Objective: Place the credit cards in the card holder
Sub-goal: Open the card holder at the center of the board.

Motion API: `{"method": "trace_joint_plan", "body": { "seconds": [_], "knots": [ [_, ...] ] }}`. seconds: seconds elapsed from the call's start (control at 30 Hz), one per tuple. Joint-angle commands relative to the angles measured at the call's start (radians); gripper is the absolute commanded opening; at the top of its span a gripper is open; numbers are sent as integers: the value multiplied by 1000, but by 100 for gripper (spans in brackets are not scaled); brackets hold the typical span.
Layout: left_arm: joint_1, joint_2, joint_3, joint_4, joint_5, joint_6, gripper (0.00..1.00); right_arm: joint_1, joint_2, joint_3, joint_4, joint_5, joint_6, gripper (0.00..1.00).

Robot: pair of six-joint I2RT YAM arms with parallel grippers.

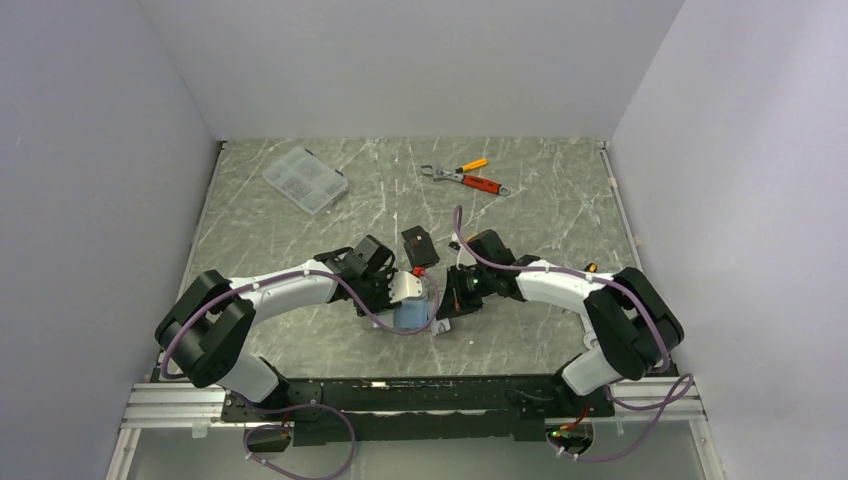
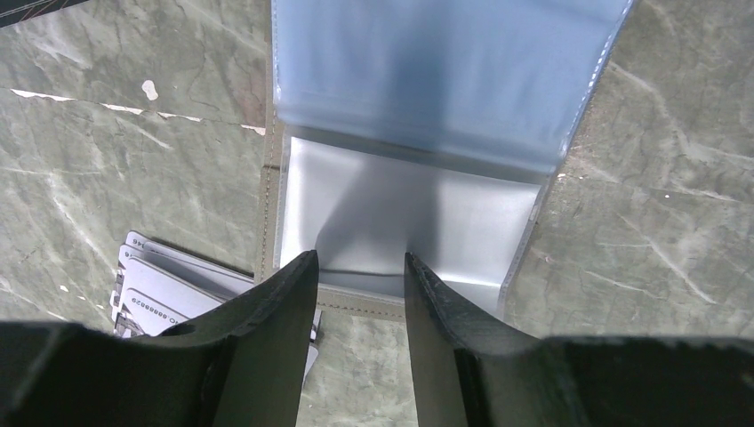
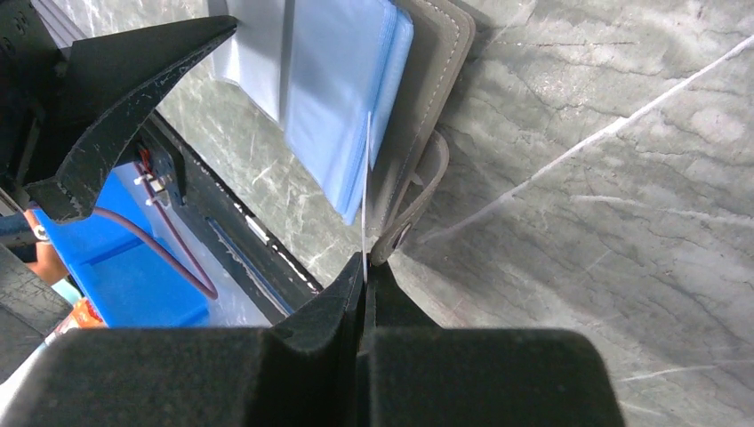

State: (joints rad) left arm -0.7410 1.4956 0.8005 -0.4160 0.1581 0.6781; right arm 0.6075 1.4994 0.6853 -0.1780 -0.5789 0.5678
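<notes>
The card holder lies open between my two grippers, its blue-grey sleeves facing up and its taupe cover and snap tab showing in the right wrist view. My left gripper is open, its fingertips straddling the holder's near edge with nothing between them. My right gripper is shut on a thin credit card seen edge-on, whose far end reaches the sleeves. Silvery-grey credit cards lie stacked left of the holder. A black card rests on the table just beyond.
A clear compartment box sits at the back left. An orange-handled wrench and pliers lie at the back centre. The table's dark front rail runs close in front of the holder. Grey walls enclose three sides.
</notes>
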Motion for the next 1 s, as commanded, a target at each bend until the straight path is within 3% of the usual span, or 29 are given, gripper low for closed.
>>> {"method": "trace_joint_plan", "body": {
  "seconds": [0.0,0.57,0.97],
  "knots": [
    [-5,-30,-8,0,-9,17,46,1,14,27,28,-11,-1,0],
    [-5,-28,-9,0,-7,18,44,5,70,30,54,-35,-1,0],
    [-5,-24,-6,-7,-5,18,43,22,13,50,45,-39,-2,0]
  ]
}}
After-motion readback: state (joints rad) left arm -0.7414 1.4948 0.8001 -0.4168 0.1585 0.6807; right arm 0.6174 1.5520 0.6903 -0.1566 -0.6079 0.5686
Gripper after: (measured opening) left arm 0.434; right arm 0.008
